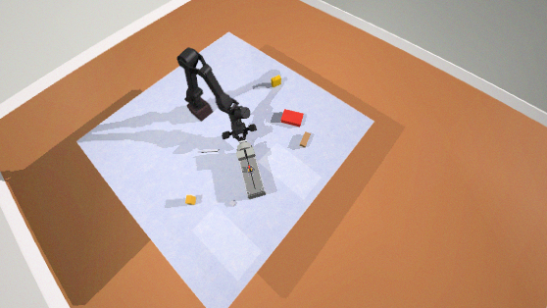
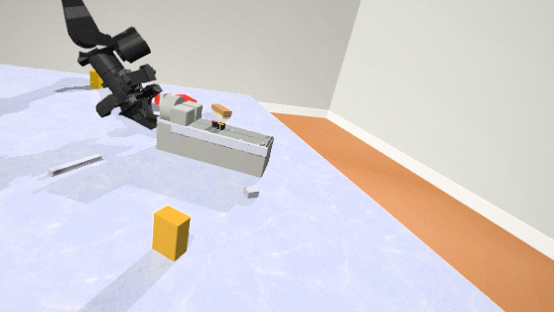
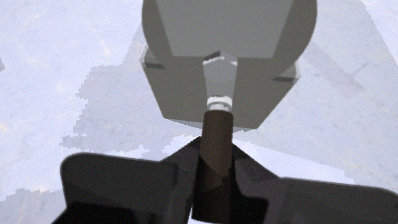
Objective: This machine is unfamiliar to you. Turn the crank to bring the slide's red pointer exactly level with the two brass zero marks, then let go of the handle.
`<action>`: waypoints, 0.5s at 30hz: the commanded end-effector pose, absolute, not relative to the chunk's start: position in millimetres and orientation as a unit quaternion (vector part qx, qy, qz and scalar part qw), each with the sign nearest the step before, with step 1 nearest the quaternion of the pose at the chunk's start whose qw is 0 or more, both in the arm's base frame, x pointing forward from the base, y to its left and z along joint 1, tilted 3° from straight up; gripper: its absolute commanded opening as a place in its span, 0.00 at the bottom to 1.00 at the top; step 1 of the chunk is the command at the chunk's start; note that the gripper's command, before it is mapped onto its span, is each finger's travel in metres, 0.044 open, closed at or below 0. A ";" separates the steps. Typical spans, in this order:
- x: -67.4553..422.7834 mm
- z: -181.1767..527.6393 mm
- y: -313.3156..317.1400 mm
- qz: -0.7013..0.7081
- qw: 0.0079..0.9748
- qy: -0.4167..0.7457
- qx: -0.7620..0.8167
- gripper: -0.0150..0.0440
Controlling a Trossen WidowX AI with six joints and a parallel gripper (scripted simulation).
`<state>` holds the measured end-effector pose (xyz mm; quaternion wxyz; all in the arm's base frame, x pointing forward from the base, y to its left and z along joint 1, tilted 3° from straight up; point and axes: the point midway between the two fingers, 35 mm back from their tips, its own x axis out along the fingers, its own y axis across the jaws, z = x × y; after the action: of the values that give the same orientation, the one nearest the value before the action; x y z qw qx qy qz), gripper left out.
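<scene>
The grey machine stands on the pale mat, its long slide track on top. The small red pointer sits partway along the track beside tiny brass-coloured marks; whether they are level is too small to tell. My gripper is at the machine's end nearest the arm's base, shut on the dark brown crank handle. In the wrist view the handle lies upright between the fingers, and the light grey crank arm runs from it up to the grey housing. The fingers hide the handle in the top and exterior views.
A red block, a tan block and a yellow block lie beyond the machine. On its other side are an orange-yellow block, a thin pale bar and a small whitish piece.
</scene>
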<state>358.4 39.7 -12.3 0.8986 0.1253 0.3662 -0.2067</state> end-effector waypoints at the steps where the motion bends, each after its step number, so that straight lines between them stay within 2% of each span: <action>1: 353.9 -11.9 31.4 -0.215 0.897 0.367 0.121 0.25; 15: 347.6 -1.2 19.1 -0.215 0.897 0.367 0.120 0.25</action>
<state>350.6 24.4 -5.3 0.8971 0.1233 0.3679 -0.2113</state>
